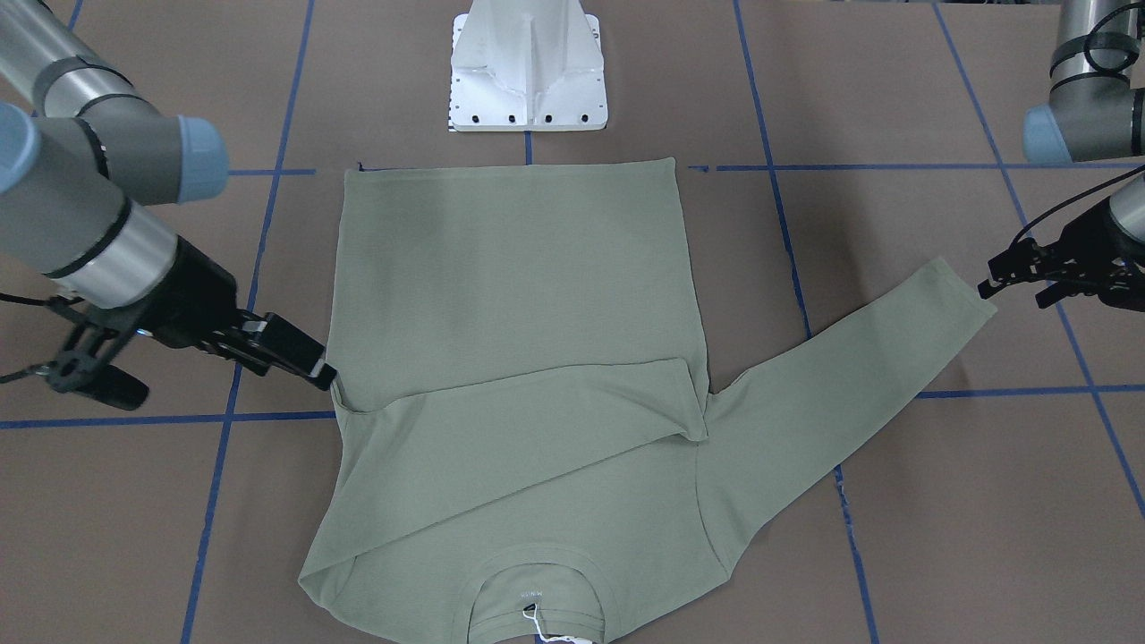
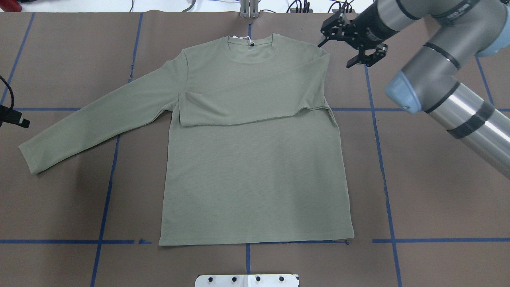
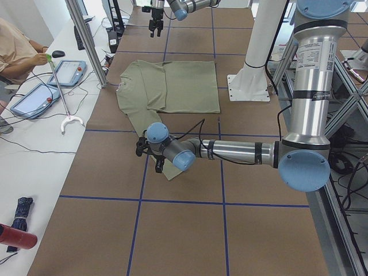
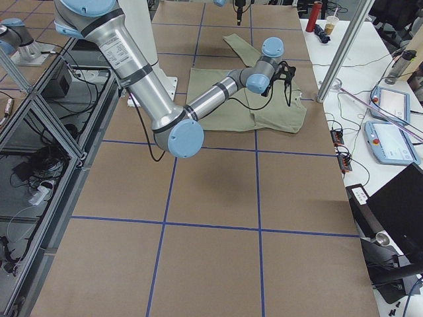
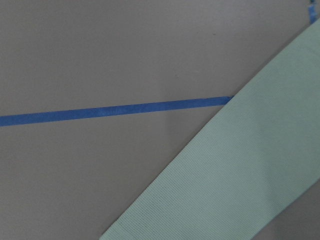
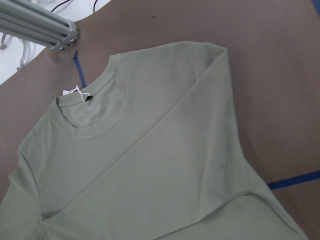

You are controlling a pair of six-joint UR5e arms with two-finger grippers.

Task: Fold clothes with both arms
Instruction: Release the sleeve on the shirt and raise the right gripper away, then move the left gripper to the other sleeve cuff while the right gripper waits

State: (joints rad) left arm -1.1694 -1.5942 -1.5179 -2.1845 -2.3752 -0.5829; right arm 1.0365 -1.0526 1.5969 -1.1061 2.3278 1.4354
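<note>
Item: one sage-green long-sleeved shirt (image 2: 255, 159), spread flat on the brown tabletop (image 2: 438, 199), collar (image 2: 251, 50) on the far side from the robot, hem towards its white pedestal (image 1: 528, 72). Condition: the sleeve (image 2: 255, 103) on the robot's right lies folded across the chest. The other sleeve (image 2: 99, 115) stretches out slanting from the shirt's body on the robot's left, its cuff (image 2: 30, 157) flat on the tabletop. A white tag (image 2: 243, 38) on a string sits at the collar. Right gripper (image 2: 336, 52): raised just beside the shirt's right shoulder, jaws apart, holding nothing. Left gripper (image 1: 1013, 288): near the cuff of the outstretched sleeve, just beyond its end, jaws apart and empty; its wrist view shows only a strip of sleeve and a blue tape line (image 5: 115, 110). Progress, as judged: one sleeve in, the second sleeve and the body folds to come. Hazards, as judged: a pinch at the cuff may catch only the upper layer of knit, so the sleeve would twist or drop partway. A low carry may drag the sleeve over the body and rumple the sleeve that lies folded. A pull without the body held down may slide the whole shirt out of square with the tape lines. The right gripper, so near the shoulder, may snag the fold edge if it descends.
</note>
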